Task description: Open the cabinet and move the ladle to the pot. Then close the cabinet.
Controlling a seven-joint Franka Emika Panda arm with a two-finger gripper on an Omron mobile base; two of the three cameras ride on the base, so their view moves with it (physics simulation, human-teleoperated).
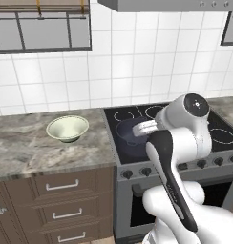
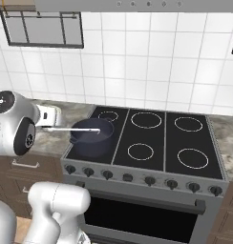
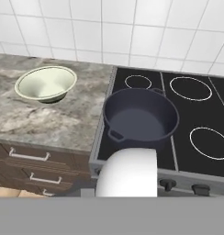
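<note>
The pot (image 3: pixel 141 117) is sitting at the centre of the frame on the front left burner of the stove (image 3: pixel 196 112). A pale green bowl (image 3: pixel 46 84) is resting at the upper left on the marble counter (image 3: pixel 49 121). Drawers (image 3: pixel 33 167) are showing at the lower left, and white tiles (image 3: pixel 114 27) are running along the top.

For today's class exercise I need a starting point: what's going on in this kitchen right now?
A white robot arm holds a ladle in its gripper just left of the pot, the thin handle reaching out level over the pot's rim. The pot sits on the stove's front-left burner and looks empty inside. A pale green bowl rests on the counter beside the stove.
</note>
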